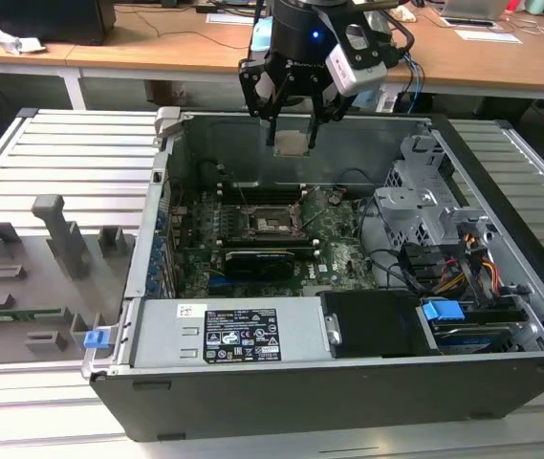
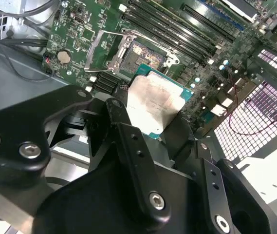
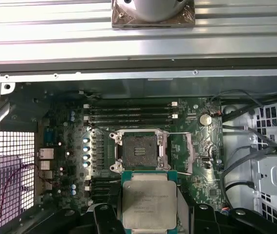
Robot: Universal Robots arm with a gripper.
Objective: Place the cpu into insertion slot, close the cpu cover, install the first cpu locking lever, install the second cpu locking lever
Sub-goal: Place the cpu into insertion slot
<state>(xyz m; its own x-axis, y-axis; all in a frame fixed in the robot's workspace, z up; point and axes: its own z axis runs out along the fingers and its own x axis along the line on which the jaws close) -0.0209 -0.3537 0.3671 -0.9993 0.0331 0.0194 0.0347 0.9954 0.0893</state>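
The fingers [image 1: 312,122] of the gripper [image 1: 293,140] are clamped on the cpu [image 1: 293,146], holding it flat in the air above the open computer case [image 1: 252,392], well clear of the green board. The insertion slot [image 3: 139,151] lies bare, and the cpu cover [image 3: 189,153] appears to stand open beside it. Placing the chip looks like the step in hand. Seating it would call for a level approach squared to the socket. The case sits on a slatted metal surface [image 1: 71,143] with grey fixtures [image 1: 61,239]; wooden desks [image 1: 157,43] stand behind.

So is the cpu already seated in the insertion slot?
No, in the first wrist view the gripper holds the cpu clear of the insertion slot, which lies open and empty.
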